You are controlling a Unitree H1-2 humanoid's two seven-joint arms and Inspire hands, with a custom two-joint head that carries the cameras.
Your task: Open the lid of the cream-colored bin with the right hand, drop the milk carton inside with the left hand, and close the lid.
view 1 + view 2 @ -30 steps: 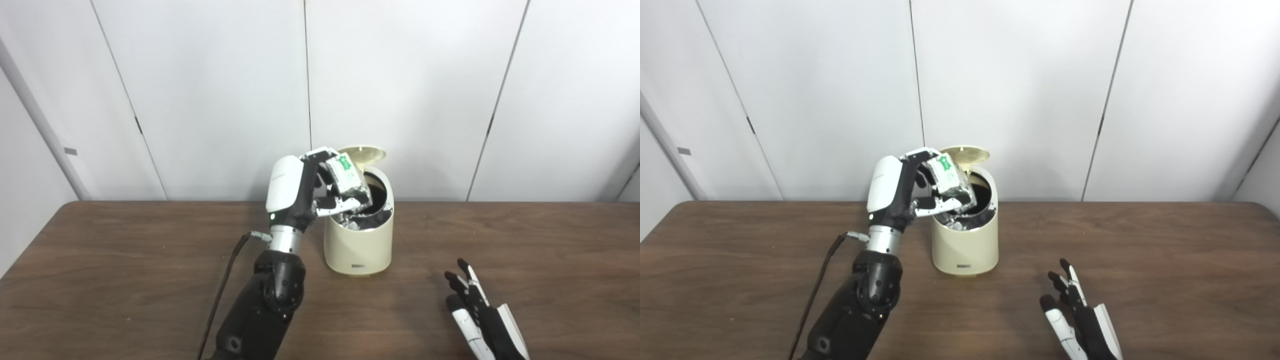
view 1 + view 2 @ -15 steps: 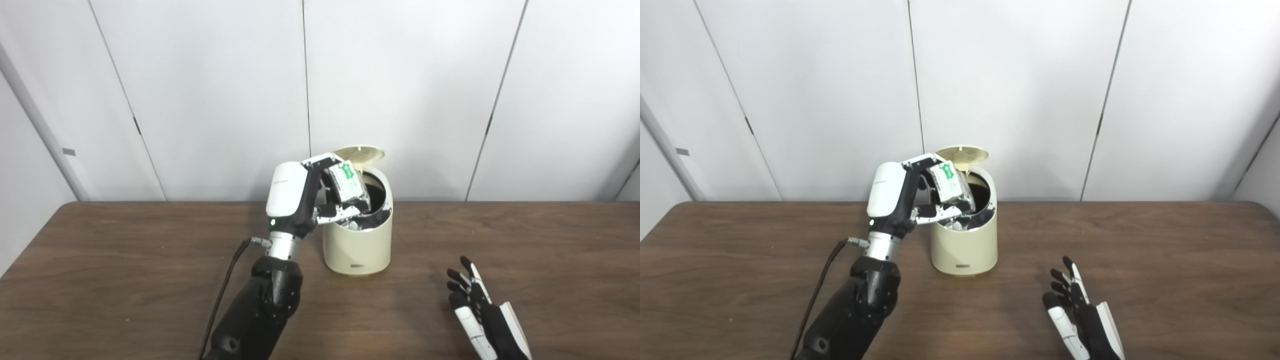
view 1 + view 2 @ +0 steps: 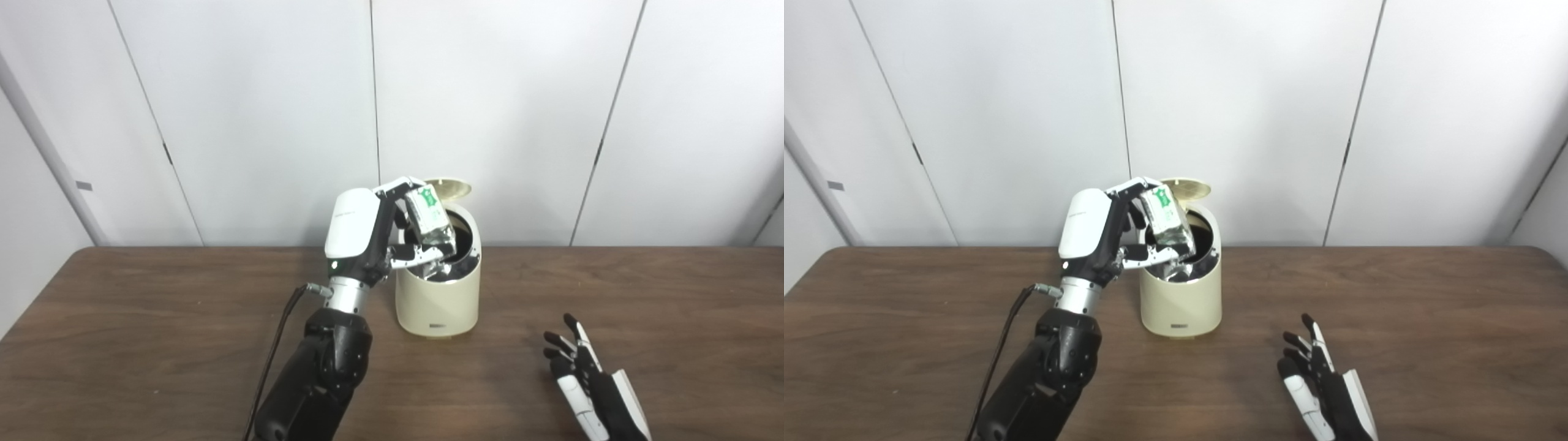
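Note:
A cream-colored bin (image 3: pixel 438 303) stands on the brown table, its round lid (image 3: pixel 450 188) tipped up at the back and its dark mouth showing. My left hand (image 3: pixel 373 236) is raised at the bin's left rim, shut on a crumpled white and green milk carton (image 3: pixel 430 215). The carton hangs tilted over the opening, its lower end at the rim. My right hand (image 3: pixel 582 380) rests low over the table at the front right, open with fingers spread, well apart from the bin.
The wooden table (image 3: pixel 153 343) runs wide to both sides of the bin. White wall panels stand close behind it. A black cable (image 3: pixel 275 349) trails along my left forearm.
The left hand has turned the carton more upright over the bin's mouth and shifted it slightly. The right hand has barely moved. The lid stays up.

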